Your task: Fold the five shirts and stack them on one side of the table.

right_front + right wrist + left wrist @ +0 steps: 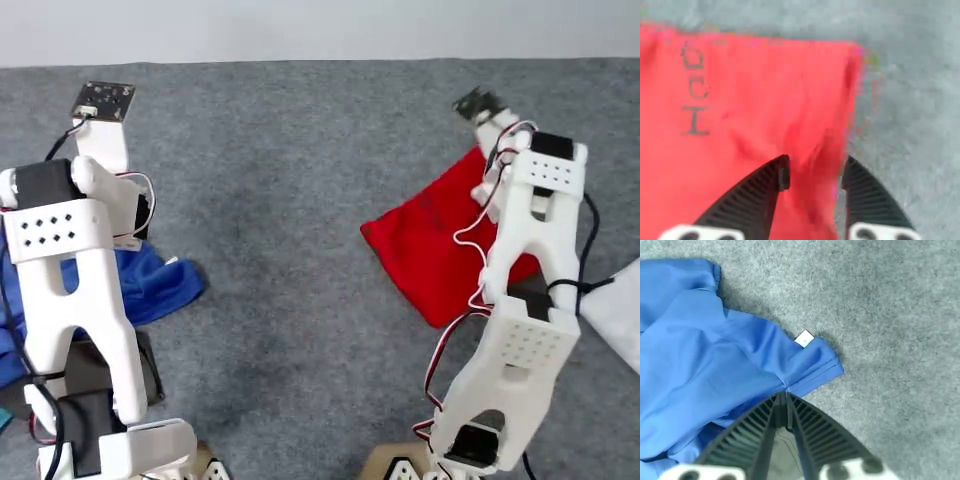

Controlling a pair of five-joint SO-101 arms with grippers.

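Creases run through blue shirt [715, 355] under closed left gripper [783, 397]; right gripper [816, 167] parted (straddling red shirt [750, 100]).

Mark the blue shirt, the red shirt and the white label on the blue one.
blue shirt [715, 365], left wrist view, on its broad middle.
red shirt [415, 245], high view, on uncovered cloth near its middle.
white label [804, 338], left wrist view, on the tag's centre.

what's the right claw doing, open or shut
Open: the right claw has its fingers apart, with red shirt fabric between them.
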